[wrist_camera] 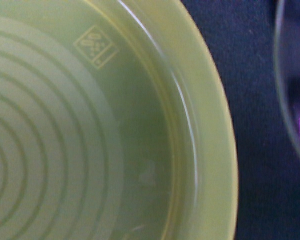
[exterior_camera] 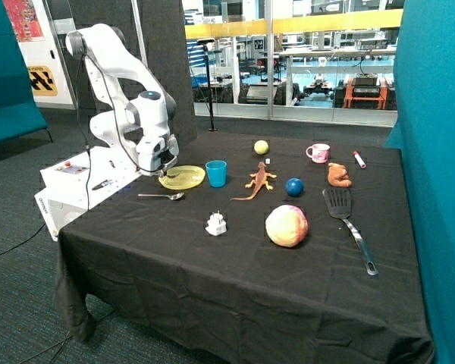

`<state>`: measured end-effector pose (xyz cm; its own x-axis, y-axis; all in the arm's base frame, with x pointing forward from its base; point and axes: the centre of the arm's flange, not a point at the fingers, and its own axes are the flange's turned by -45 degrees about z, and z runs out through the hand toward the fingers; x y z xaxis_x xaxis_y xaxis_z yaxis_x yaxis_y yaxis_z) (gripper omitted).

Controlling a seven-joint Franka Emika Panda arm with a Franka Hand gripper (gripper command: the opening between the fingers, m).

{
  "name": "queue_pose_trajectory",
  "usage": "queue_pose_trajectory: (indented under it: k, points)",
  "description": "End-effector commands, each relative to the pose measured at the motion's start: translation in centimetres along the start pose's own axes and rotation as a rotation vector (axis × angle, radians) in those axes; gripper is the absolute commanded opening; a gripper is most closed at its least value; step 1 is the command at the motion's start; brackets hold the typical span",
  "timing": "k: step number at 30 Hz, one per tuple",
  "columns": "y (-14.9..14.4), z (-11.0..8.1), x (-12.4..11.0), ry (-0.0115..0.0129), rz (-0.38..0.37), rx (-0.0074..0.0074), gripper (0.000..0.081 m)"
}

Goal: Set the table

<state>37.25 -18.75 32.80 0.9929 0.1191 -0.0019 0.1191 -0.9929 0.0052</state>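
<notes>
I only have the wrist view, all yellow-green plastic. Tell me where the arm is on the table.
Observer: The pincer is down at the edge of the yellow plate, at the table side nearest the robot base.
Operator: Name what sits next to the plate.
Observer: A blue cup stands just beside it, toward the orange lizard toy.
Operator: Report any cutlery.
Observer: A metal spoon lies on the cloth in front of the plate; a black spatula lies far across, by the big round ball.

End effector (exterior_camera: 164, 173) at yellow plate (exterior_camera: 183, 177)
</notes>
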Motion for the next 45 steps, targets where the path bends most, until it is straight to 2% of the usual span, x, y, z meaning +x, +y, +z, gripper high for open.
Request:
queue_pose_trajectory:
  k: [1,17,45]
  points:
    - [0.3,1.1,0.4,0.0019,0.001,0.0052,0.0000]
    - [0.4,1.9,1.9,0.0019,-0.010,0.0052,0.0000]
    - [0.7,3.8,1.6,0.0019,0.002,0.0052,0.0000]
